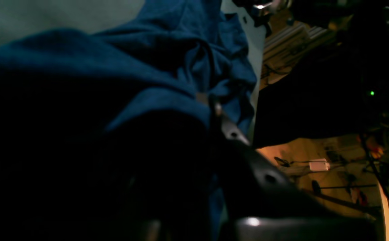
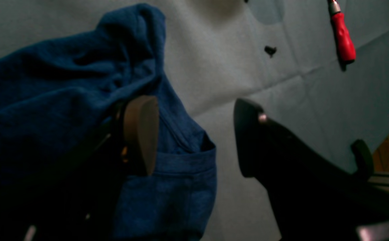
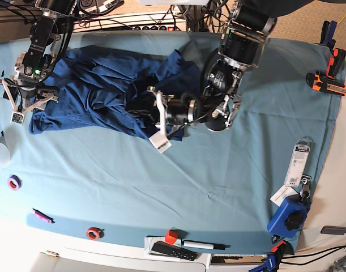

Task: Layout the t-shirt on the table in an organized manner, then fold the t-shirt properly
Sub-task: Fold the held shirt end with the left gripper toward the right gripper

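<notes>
T-shirt point(image 3: 99, 90) bunched on table point(image 3: 178, 187) far-left part; left end effector point(image 3: 143, 105) at its right edge.

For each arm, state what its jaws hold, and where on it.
Left gripper: shut on the t-shirt, at a bunched fold mid-garment. Right gripper: open, holding nothing.

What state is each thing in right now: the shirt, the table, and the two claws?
t-shirt: crumpled, bunched, not yet laid flat or folded.
table: covered by a teal cloth, creased.
left claw: shut on the t-shirt's fabric.
right claw: open, above the t-shirt's edge, gripping nothing.
</notes>
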Controlling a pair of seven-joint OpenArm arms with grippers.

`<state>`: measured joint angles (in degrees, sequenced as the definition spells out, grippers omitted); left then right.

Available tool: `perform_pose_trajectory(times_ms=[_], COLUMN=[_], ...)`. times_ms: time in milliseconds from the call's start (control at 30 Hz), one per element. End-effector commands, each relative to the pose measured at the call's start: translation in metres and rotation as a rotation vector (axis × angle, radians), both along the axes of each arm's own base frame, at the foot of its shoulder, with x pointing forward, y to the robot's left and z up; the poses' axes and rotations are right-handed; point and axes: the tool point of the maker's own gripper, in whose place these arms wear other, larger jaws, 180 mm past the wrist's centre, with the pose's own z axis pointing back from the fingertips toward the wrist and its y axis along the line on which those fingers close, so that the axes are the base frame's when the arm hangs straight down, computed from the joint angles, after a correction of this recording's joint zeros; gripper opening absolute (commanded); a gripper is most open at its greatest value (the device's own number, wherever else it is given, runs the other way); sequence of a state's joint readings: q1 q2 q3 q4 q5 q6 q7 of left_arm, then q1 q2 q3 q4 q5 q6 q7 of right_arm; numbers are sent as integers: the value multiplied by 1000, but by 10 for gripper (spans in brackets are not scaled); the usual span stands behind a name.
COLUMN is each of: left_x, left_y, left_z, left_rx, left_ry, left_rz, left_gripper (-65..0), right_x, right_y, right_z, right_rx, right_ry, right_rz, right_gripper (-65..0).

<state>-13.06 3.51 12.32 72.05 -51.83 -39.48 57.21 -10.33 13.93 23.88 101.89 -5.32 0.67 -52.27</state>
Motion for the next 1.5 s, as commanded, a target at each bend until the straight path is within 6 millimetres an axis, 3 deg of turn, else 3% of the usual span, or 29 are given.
perform_pose_trajectory(times_ms=[0, 200, 333, 433, 667, 967, 1100, 1200, 1333, 1467], left_x=[13, 21, 21, 20, 13, -44, -47, -35, -5, 22], left_y=[-6, -5, -5, -9, -31, -73, -77, -69, -40, 9], left_z=[24, 23, 24, 26, 41, 36, 45, 67, 102, 118], left_rx=[-67, -60, -64, -74, -123, -83, -95, -123, -129, -64], left_ry=[-49, -85, -83, -82, -82, -112, -125, -167, -279, -373], left_rz=[21, 59, 59, 57, 32, -189, -220, -214, -133, -29], left_gripper=[-650, -650, -394, -347, -347, -347, -351, -407, -650, -650], right_x=[6, 6, 5, 5, 5, 5, 5, 5, 5, 5], right_y=[-6, -5, -5, -5, -5, -5, -5, -6, -6, -5], right_z=[14, 13, 13, 13, 13, 12, 12, 12, 12, 12], right_rx=[-37, -27, -27, -27, -26, -25, -25, -25, -26, -25], right_ry=[-37, -35, -35, -34, -33, -30, -29, -29, -29, -29], right_rz=[4, 2, 2, 2, 1, 0, 0, 0, 0, 0], right_gripper=[-299, -299, -299, -299, -299, -299, -299, -299, -299, -299])
